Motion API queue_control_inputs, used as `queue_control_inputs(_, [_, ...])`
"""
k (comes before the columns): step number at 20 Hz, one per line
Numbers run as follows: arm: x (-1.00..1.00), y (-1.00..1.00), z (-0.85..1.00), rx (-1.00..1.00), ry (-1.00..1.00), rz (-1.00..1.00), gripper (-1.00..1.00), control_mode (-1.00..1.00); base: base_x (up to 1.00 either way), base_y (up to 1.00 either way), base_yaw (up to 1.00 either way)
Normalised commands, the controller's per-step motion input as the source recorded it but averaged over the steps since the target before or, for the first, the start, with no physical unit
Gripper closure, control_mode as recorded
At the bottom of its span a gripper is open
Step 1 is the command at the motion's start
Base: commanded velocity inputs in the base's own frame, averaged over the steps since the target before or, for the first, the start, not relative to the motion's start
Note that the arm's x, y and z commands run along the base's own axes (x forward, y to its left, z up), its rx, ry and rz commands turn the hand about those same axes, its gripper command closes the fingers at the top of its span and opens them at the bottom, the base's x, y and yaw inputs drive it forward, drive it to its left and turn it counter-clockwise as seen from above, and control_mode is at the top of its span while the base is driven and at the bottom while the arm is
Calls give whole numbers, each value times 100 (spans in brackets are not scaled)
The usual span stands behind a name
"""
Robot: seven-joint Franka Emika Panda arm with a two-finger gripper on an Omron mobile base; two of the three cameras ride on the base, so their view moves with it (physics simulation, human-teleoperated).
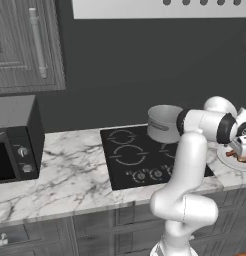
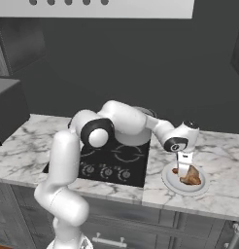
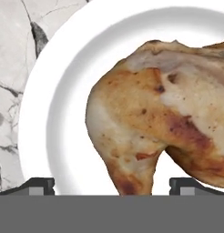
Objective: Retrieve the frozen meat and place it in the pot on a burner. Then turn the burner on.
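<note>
Over plate (image 2: 171, 181): tool (image 2: 182, 171) wide, astride meat (image 2: 191, 175)

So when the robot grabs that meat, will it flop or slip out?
Probably not flop: the frozen meat looks like one solid lump. Its bumpy, tapering shape could let it slip or twist in the tool. It may also slide on the smooth white plate if nudged.

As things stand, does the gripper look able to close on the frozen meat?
Probably yes. The gripper sits right over the frozen meat on the white plate, one fingertip on each side, apart, with nothing between them and the meat.
</note>
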Motion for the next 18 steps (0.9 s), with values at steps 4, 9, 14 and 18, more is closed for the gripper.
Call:
queue_control_inputs(4, [-18, 0, -19, 0, -6, 0, -100, -100, 0, 0, 0])
queue_control_inputs(9, [-12, 0, -28, 1, 0, 0, -100, -100, 0, 0, 0])
queue_control_inputs(14, [-1, 1, -31, 2, 0, 0, 100, -100, 0, 0, 0])
queue_control_inputs(18, [0, 0, -21, 1, 0, 0, 100, -100, 0, 0, 0])
